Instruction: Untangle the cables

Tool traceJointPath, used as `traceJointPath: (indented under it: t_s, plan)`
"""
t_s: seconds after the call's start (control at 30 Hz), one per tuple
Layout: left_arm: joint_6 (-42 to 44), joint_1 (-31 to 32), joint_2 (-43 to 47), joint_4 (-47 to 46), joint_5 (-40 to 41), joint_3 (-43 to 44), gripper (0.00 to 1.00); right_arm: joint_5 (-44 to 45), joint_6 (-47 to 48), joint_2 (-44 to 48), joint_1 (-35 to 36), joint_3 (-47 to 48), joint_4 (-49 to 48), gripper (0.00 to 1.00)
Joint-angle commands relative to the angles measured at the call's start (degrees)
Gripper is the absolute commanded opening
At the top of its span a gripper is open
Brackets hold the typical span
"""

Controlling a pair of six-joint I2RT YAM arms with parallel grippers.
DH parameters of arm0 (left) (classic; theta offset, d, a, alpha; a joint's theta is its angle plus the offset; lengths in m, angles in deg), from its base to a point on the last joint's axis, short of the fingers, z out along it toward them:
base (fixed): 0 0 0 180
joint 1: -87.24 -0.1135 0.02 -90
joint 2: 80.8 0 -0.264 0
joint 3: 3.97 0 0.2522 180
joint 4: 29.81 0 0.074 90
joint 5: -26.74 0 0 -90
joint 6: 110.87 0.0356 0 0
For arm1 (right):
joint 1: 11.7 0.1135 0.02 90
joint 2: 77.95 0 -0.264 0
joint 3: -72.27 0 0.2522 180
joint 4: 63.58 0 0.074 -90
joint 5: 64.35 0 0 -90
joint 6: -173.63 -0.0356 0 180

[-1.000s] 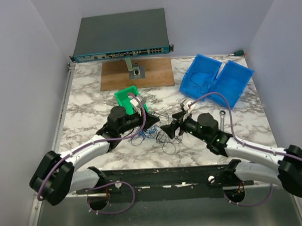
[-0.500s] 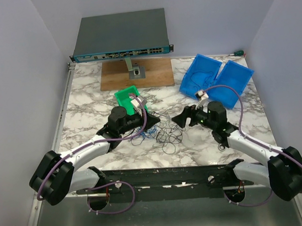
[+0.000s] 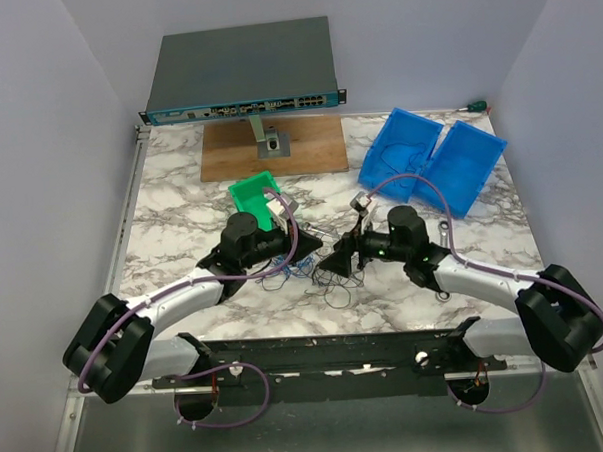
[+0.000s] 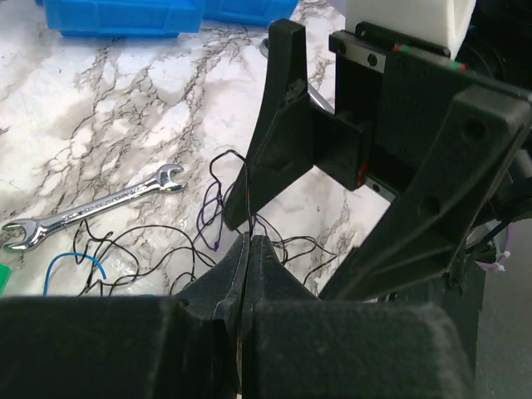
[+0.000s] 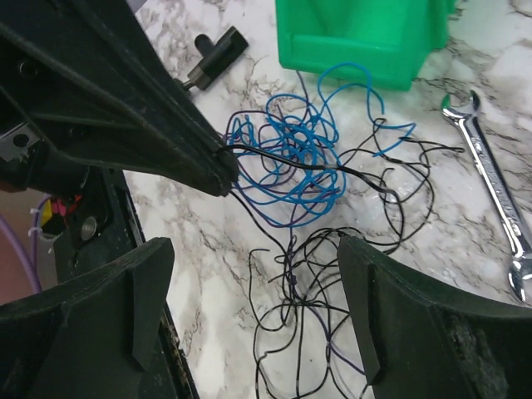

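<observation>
The cables (image 3: pixel 328 268) lie in a loose blue and black tangle on the marble bench (image 3: pixel 181 221), between the two arms and near the green bin (image 3: pixel 248 194). The left pincer (image 4: pixel 249 248) is pinched tight on one black strand of them. The right pincer (image 5: pixel 249 307) hangs over the tangle, spread wide and gripping nothing. A wrench (image 5: pixel 497 199) lies beside the tangle. What the green bin or the two blue bins (image 3: pixel 459 164) hold, I cannot tell.
</observation>
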Motion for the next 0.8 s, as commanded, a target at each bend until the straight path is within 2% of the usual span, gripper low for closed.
traceJointPath:
  t_s: [0.0, 0.2, 0.37, 0.53, 0.6, 0.67, 0.77]
  plan:
    - [-0.21, 0.33, -0.89, -2.73, -3.04, 2.01, 0.0, 1.36, 4.03, -2.34, 3.18, 1.81, -1.63, 0.87]
    - [-0.75, 0.31, -0.06, -3.66, -3.7, 1.62, 0.0, 12.86, 7.56, -4.0, 8.35, 3.33, 2.06, 0.84]
    - [-0.74, 0.3, 0.86, -3.38, -3.56, 1.24, 0.0, 17.09, 7.98, -3.79, 9.7, 2.85, 2.49, 0.83]
    - [-0.83, 0.28, 1.3, -3.25, -3.61, 1.27, 0.0, 20.0, 7.98, -3.74, 10.69, 2.94, 3.29, 0.71]
    - [-0.83, 0.32, 1.42, -2.8, -3.2, 1.35, 0.0, 18.8, 7.47, -2.5, 11.05, 2.47, 2.96, 0.73]
    - [-0.53, 0.32, 1.23, -1.58, -2.33, 1.76, 0.0, 17.58, 6.35, -0.06, 11.24, 1.46, 2.89, 0.81]
    - [-0.23, 0.29, 0.88, -0.07, -1.01, 2.26, 0.0, 18.8, 4.65, 4.6, 11.29, -0.34, 4.36, 0.86]
